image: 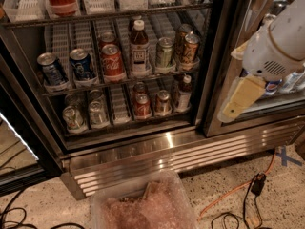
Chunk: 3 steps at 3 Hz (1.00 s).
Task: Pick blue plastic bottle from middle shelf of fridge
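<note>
The blue plastic bottle (pixel 138 49) stands upright in the middle shelf (pixel 62 90) of the open fridge (pixel 167 151). It is slim, holds a dark drink, and has a white cap and a pale label. Red cans (pixel 112 62) stand to its left and a green can (pixel 164 54) to its right. Blue cans (pixel 82 63) stand further left and gold cans (pixel 189 46) further right. My gripper (pixel 243 99), pale yellow on a white arm (pixel 279 42), hangs in front of the right door frame. It is well to the right of the bottle and holds nothing.
The lower shelf holds silver cans (pixel 75 117), red cans (pixel 142 105) and a short white-capped dark bottle (pixel 183 92). A black door post (pixel 220 56) and a closed glass door stand at the right. A clear plastic bin (pixel 143 209) and an orange cable (pixel 228 194) lie on the floor.
</note>
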{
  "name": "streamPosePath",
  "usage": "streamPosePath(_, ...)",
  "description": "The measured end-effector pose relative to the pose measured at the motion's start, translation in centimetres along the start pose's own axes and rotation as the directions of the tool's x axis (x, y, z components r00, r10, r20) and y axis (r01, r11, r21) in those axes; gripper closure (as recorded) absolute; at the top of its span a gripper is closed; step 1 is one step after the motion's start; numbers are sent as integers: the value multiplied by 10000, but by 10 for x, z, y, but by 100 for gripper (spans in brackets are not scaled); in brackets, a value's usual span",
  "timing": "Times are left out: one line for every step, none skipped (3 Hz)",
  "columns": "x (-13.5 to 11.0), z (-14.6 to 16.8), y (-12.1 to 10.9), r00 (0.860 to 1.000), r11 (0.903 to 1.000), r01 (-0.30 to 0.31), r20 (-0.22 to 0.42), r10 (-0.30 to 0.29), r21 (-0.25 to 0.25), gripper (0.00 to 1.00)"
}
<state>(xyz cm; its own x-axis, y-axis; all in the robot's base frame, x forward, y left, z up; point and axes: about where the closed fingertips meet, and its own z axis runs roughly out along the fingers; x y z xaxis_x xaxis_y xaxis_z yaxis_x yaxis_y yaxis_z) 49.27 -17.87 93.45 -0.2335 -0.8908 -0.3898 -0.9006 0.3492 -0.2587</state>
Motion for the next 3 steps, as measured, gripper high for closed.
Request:
streamPosePath(-30,42,0,9961,9989,263,856,-229,-391,0)
streamPosePath(-32,48,0,9955,9987,227,933,-183,-456,0)
streamPosePath(-38,64,-4,9921,9990,60,1252,-4,-443,0)
